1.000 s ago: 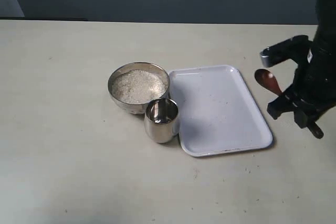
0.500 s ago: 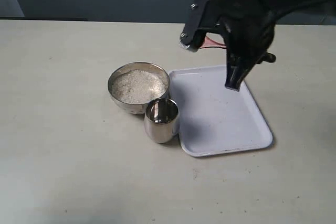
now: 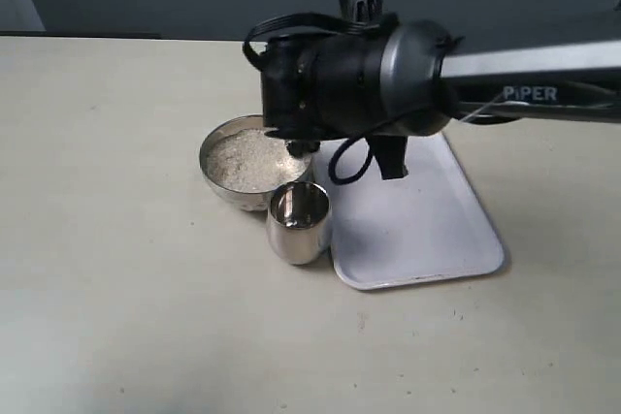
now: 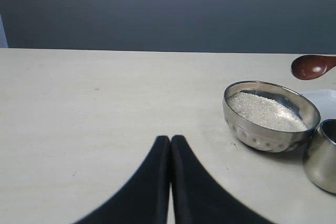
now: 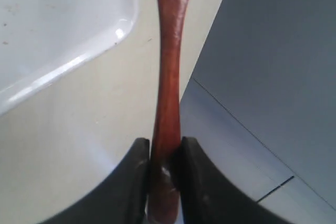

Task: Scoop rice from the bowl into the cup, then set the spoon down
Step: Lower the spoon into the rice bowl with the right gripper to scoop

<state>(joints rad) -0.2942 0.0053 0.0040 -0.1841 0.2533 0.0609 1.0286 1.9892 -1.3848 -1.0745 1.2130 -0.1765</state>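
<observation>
Right gripper [image 5: 165, 148] is clamped tight on the spoon [image 5: 169, 77], low on the handle. The handle runs straight out ahead of the fingers [image 5: 137, 174], so the spoon's long axis lines up with the gripper's reach. The arm comes in from the right, so the head points left. In the left wrist view the head hangs in the air by the far-right rim of the bowl [image 3: 221, 174], clear of it and not in the rice [image 3: 247, 157]. Can't tell whether the head carries any grains. The rice lies down and to the near left of the head, so my read is the next move is a dip along the handle axis with the tip pitched down. The cup [image 3: 299, 222] stands at the bowl's near-right edge, touching or just beside it, and looks empty, so I'd call this the first scoop, not yet loaded. The white tray [image 3: 427, 239] sits right of both on the table [image 3: 116, 288]. Left gripper [image 4: 170, 182] is well to the left of the bowl, fingers pressed together, holding nothing. The right arm is far nearer and owns the move. Risk: the wrist hides the bowl's far-right rim in the exterior view, so a rim knock is hard to spot.
</observation>
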